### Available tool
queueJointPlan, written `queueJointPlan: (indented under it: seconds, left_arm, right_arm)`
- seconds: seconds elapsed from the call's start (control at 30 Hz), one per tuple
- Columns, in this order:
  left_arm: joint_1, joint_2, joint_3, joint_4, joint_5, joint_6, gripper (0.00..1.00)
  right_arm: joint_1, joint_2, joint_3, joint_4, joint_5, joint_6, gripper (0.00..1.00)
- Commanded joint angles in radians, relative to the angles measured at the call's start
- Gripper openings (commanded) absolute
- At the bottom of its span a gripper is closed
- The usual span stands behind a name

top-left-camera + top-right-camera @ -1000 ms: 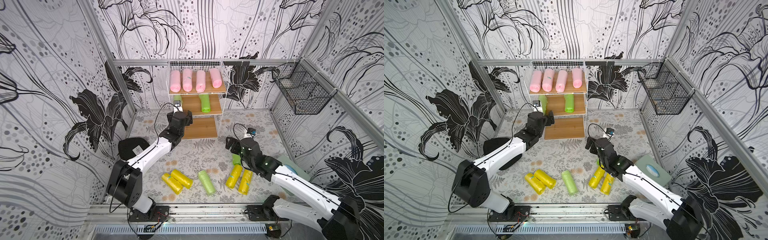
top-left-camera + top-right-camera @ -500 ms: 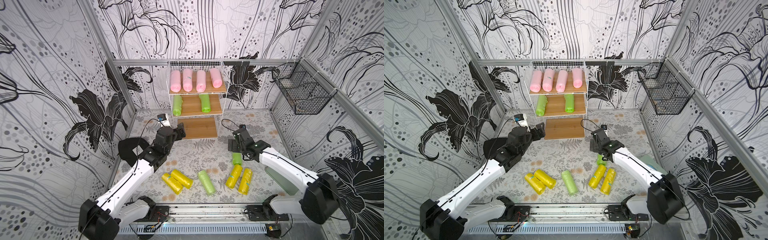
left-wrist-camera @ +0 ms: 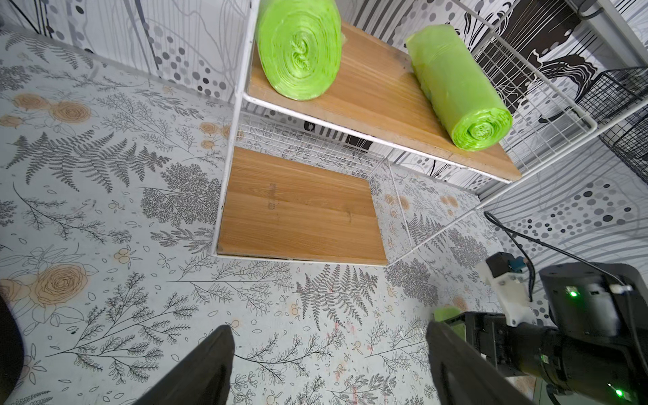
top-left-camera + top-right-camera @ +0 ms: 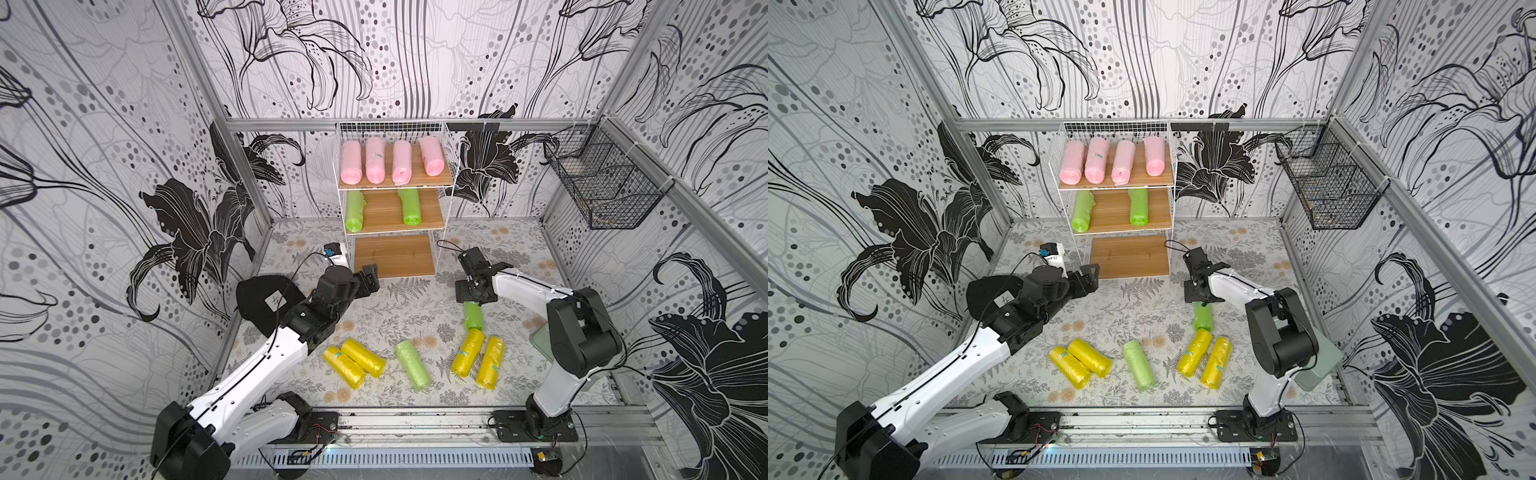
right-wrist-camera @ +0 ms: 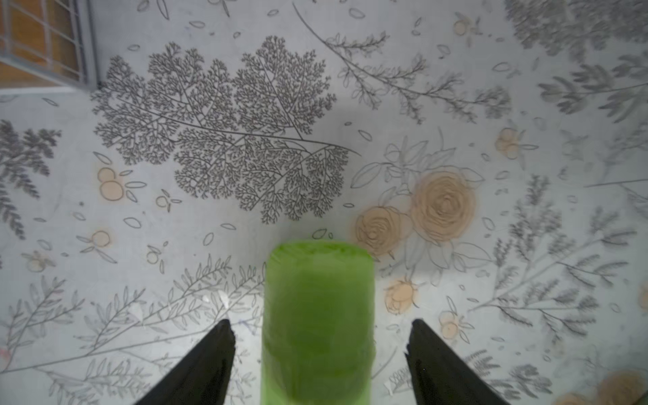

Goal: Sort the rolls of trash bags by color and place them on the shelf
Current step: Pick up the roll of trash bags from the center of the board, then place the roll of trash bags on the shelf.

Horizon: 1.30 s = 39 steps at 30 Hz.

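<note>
- Shelf [image 4: 392, 255] stands at the upper centre of both top views, against the back wall. Its bottom board [image 4: 1129, 255] is bare.
- Black wire basket [image 4: 602, 187] hangs on the side wall at the upper right of the frame.
- My left gripper [image 3: 328, 328] sits left of centre in both top views, just in front of the shelf's lower left corner. Its fingers [image 3: 210, 368] stand wide apart, with only the patterned floor between them.
- My right gripper [image 5: 319, 322] is right of centre in both top views, low over the floor. Its jaws are spread to either side of a green floor roll [image 5: 317, 280]. Floor shows in a gap on each side, so I grip nothing.
- Four pink rolls [image 4: 375, 160] lie side by side on the top board.
- Two green shelf rolls lie on the middle board, well apart: one at its left edge [image 3: 299, 49], one towards its right [image 3: 459, 91].
- A loose green roll [image 4: 412, 365] lies alone on the floor at lower centre.
- A left yellow pair [image 4: 363, 357] lies touching, just left of that loose roll.
- A right yellow pair [image 4: 491, 362] lies to its right, side by side. One of the two ends just beside the green floor roll under my right gripper.
</note>
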Motion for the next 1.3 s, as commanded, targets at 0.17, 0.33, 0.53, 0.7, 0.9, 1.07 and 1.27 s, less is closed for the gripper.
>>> queueJointPlan:
  seconds: [0.17, 0.33, 0.53, 0.7, 0.9, 1.07, 1.27]
  left_arm:
    - [-0.013, 0.010, -0.008, 0.028, 0.015, -0.017, 0.88]
    - [-0.015, 0.001, -0.019, 0.050, 0.040, -0.030, 0.88]
    - [-0.020, 0.003, -0.023, 0.100, 0.083, -0.057, 0.88]
    - [-0.034, 0.004, -0.031, 0.160, 0.118, -0.101, 0.88]
    - [-0.071, 0.018, -0.026, 0.217, 0.132, -0.148, 0.88]
    - [-0.099, 0.036, -0.064, 0.320, 0.151, -0.218, 0.88]
    - [-0.112, 0.072, -0.143, 0.542, 0.220, -0.372, 0.89]
  right_arm:
    - [-0.038, 0.098, 0.049, 0.051, -0.080, -0.005, 0.65]
    - [-0.043, 0.104, 0.046, 0.065, -0.071, 0.010, 0.51]
    - [-0.107, -0.060, -0.016, 0.161, -0.150, 0.121, 0.42]
    - [-0.121, -0.224, -0.058, 0.273, -0.224, 0.249, 0.41]
    - [-0.120, -0.401, -0.177, 0.453, -0.267, 0.452, 0.40]
    - [-0.119, -0.516, -0.293, 0.586, -0.277, 0.606, 0.40]
    - [-0.060, -0.620, -0.411, 0.718, -0.210, 0.768, 0.39]
